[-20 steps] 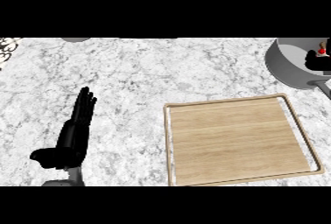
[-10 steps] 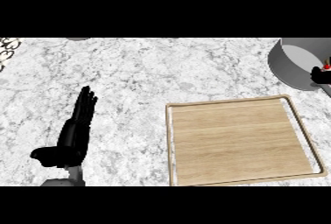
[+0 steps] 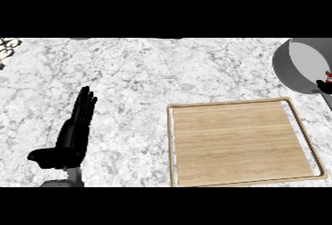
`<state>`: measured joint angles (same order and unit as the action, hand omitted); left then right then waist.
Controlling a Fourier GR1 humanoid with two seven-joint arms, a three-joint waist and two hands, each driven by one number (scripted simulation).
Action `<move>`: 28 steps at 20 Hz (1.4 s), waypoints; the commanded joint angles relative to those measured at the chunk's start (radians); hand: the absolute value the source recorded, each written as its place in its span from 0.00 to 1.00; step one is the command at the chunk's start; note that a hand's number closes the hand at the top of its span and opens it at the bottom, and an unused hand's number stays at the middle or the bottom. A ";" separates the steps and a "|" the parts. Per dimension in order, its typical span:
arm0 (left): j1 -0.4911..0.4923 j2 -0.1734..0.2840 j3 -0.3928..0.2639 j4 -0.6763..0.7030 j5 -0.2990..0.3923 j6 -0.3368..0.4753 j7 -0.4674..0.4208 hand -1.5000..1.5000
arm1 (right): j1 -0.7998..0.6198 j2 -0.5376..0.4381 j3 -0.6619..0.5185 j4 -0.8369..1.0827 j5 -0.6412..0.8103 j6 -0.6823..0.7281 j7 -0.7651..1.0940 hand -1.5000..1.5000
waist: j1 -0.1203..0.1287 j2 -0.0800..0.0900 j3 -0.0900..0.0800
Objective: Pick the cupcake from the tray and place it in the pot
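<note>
1. Marble counter [image 3: 162,74], white with grey veining, fills the head view.
2. Wooden tray [image 3: 241,143], square with a raised light rim, lies at lower right. Its boards show bare wood grain.
3. Grey pot [image 3: 299,66] sits at the upper right, cut off by the view's right edge. It is just beyond the tray's far right corner, apart from it.
4. At the right edge, over the pot's near rim, a small bit of red and white shows: the cupcake [image 3: 329,77], only partly in view. Whether it rests on the pot's floor or is held above it cannot be told.
5. Right hand [image 3: 325,87]: only a dark sliver at the right edge, just below the cupcake. Fingers not readable; cannot tell whether they hold the cupcake.
6. Left hand [image 3: 73,136]: at lower left, resting over the counter well apart from the tray. Fingers straight and together, pointing away toward the far side; thumb stuck out to the left. It holds nothing.
7. Patterned item [image 3: 5,49], white with dark marks, at the top left corner, mostly cut off; not identifiable.
</note>
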<state>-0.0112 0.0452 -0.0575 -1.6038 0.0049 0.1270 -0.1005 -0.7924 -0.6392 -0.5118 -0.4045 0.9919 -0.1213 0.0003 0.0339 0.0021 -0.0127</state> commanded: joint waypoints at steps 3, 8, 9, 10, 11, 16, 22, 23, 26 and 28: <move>-0.010 -0.008 0.001 -0.001 -0.003 0.011 0.008 0.50 | 0.003 0.071 -0.194 -0.029 -0.230 -0.107 -0.207 0.00 | -0.023 0.005 0.018; 0.002 -0.012 -0.004 0.022 -0.020 0.017 -0.022 0.50 | -0.015 0.015 -0.342 0.009 -0.394 -0.067 -0.313 0.00 | -0.009 0.012 0.017; 0.004 0.000 0.016 0.004 0.004 0.006 -0.005 0.50 | -0.024 0.038 -0.370 0.002 -0.428 -0.079 -0.305 0.00 | -0.011 0.008 0.016; 0.007 0.001 0.002 0.015 -0.002 -0.010 -0.035 0.50 | -0.018 -0.012 -0.387 0.043 -0.436 -0.068 -0.309 0.00 | -0.001 0.014 0.017; -0.047 -0.006 0.014 0.070 -0.018 0.014 -0.029 0.50 | 0.039 -0.017 -0.404 0.043 -0.465 -0.029 -0.377 0.00 | -0.022 0.012 0.016; -0.025 0.000 0.014 0.043 -0.010 0.003 -0.017 0.50 | 0.030 -0.140 -0.429 0.101 -0.510 0.025 -0.381 0.00 | -0.010 0.010 0.016; -0.004 -0.011 -0.013 -0.018 -0.018 0.008 0.016 0.50 | 0.123 -0.179 -0.490 0.141 -0.588 0.059 -0.538 0.00 | -0.003 0.011 0.018; -0.041 -0.034 -0.002 0.061 -0.019 0.023 -0.023 0.50 | 0.076 -0.239 -0.465 0.149 -0.569 0.093 -0.463 0.00 | -0.005 0.013 0.017; -0.005 0.022 0.042 0.009 0.025 -0.027 -0.030 0.50 | 0.130 -0.217 -0.481 0.161 -0.603 0.091 -0.541 0.00 | -0.004 0.009 0.016; -0.060 0.004 0.048 0.078 0.011 -0.001 -0.018 0.50 | 0.176 -0.218 -0.475 0.172 -0.604 0.099 -0.580 0.00 | -0.011 0.011 0.017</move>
<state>-0.0378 0.0384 -0.0425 -1.5665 0.0021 0.1297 -0.1166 -0.6630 -0.8464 -0.9885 -0.2479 0.4060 -0.0388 -0.5278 0.0289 0.0141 0.0043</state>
